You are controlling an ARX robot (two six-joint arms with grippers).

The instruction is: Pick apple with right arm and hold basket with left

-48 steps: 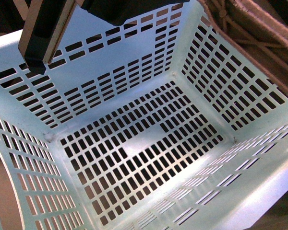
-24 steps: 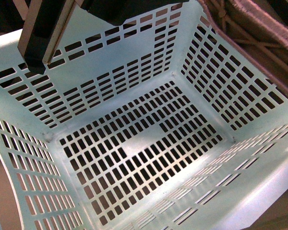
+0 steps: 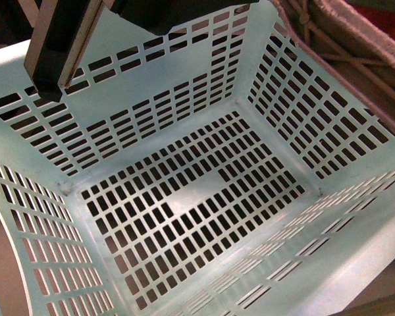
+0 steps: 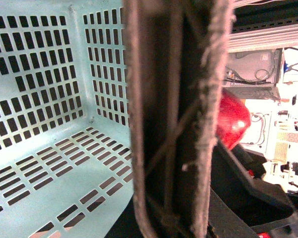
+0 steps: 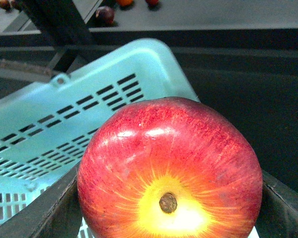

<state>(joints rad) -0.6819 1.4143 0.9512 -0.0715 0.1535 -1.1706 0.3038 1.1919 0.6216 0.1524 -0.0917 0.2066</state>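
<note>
The pale mint-green basket (image 3: 184, 197) fills the front view, tilted and empty. My left gripper (image 3: 49, 82) is shut on its far wall at the upper left. In the left wrist view the basket's slotted inside (image 4: 49, 99) shows, and a dark blurred strip hides the jaws. The glossy red apple (image 5: 169, 168) with a yellow blush around its stem fills the right wrist view. My right gripper (image 5: 169, 218) is shut on it, with dark fingers (image 5: 35, 213) at either side. It hangs over the basket's rim (image 5: 114, 64). The apple also shows red in the left wrist view (image 4: 233, 119).
A brown woven edge (image 3: 336, 39) runs beside the basket's right wall. A dark maroon fruit (image 5: 105, 14) and an orange fruit (image 5: 124, 2) lie on the grey surface beyond the basket. A dark bar (image 5: 188, 34) crosses behind the basket.
The basket and the left gripper hold nearly still. A red patch has come into view at the top right of the front view, past the basket's rim.
</note>
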